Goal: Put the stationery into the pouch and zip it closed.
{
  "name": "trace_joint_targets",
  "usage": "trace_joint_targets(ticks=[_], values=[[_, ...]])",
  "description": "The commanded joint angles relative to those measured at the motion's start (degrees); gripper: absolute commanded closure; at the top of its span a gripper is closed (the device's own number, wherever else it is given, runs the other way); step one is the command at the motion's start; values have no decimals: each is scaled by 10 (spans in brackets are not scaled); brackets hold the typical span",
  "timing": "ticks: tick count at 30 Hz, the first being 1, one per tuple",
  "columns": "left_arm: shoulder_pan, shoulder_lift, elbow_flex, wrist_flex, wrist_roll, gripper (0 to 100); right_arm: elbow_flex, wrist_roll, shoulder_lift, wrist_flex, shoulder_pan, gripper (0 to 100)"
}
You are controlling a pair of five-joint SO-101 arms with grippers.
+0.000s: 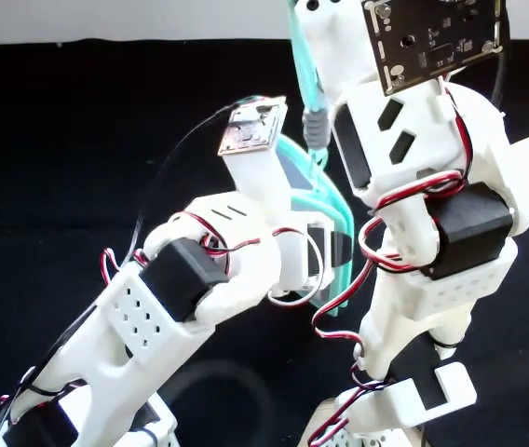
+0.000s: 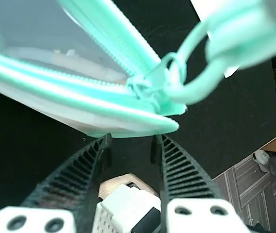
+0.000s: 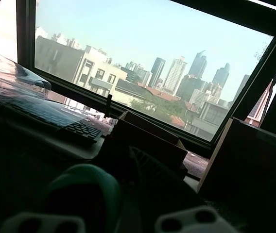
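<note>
Pouch (image 1: 334,209) hangs in the air above the black table (image 1: 78,140), between your two raised arms. It has clear walls and mint-green edging.

Your left gripper (image 2: 130,141) sits right at the pouch's lower edge. Its two ribbed black fingers (image 2: 92,167) are parted with a clear gap between them. The tips are just short of the mint seam and nothing is pinched. Whether they touch the pouch edge can't be told.

The zipper slider (image 2: 145,90) sits at the pouch end nearest the carry loop (image 2: 235,41). From the slider the two zipper tracks run apart, so the pouch mouth is unzipped along the stretch you can see.

Pale shapes lie inside the pouch behind the clear wall. What they are can't be made out.

Your right gripper (image 3: 118,189) is above the pouch, pointing up and away from it. Its dark finger is closed against a rounded mint piece, the carry loop, and the pouch dangles from that grip. The view there is dim, so exact finger contact is hard to read.

In the high view the loop runs straight up from the pouch top, beside the right arm's white body.

Far beyond the pouch loop, the right wrist view looks across a keyboard (image 3: 55,119) on a desk to a window (image 3: 152,73) with city towers outside.
</note>
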Motion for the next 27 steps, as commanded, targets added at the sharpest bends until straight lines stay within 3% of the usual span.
trace_joint_targets(ticks=[1, 12, 20, 27], values=[[-34, -6, -7, -14, 0, 848, -2, 3, -23, 1, -4, 988], [19, -1, -130, 44, 4, 848, 0, 3, -22, 1, -5, 988], [11, 0, -127, 17, 4, 848, -4, 3, -23, 28, -6, 988], [-39, 0, -126, -1, 2, 848, -29, 6, -56, -24, -6, 988]])
